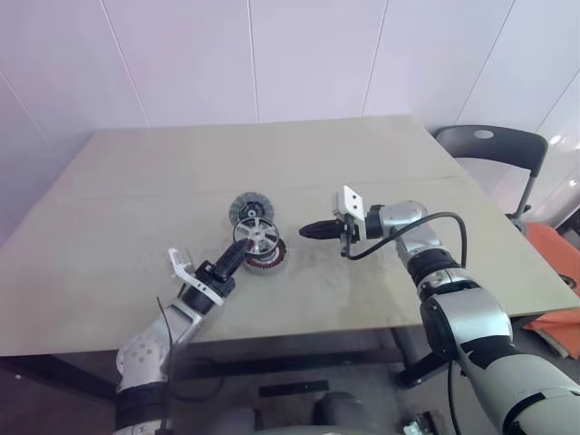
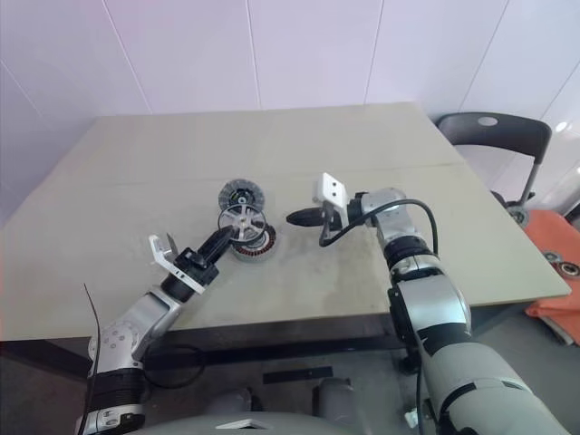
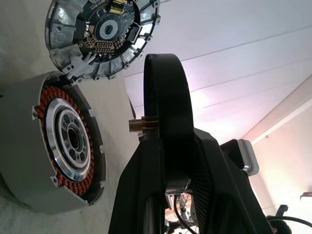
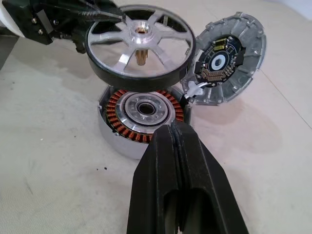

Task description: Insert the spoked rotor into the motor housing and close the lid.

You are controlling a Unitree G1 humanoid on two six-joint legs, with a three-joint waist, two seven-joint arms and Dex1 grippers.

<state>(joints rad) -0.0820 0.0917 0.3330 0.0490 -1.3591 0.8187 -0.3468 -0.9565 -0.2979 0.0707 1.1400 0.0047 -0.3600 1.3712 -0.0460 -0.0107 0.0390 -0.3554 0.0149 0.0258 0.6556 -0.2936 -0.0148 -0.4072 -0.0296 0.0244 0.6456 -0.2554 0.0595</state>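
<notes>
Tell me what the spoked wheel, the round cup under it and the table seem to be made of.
The spoked wheel looks like bright machined metal, shiny on the spokes, with a dark, matte outer band. The cup seems dull grey metal, with copper-red wire coils ringed inside. The table looks like a matte beige laminate or painted board; which one is unclear.

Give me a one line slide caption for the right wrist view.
Left hand holds the spoked rotor just above the open motor housing, lid propped beside it.
</notes>
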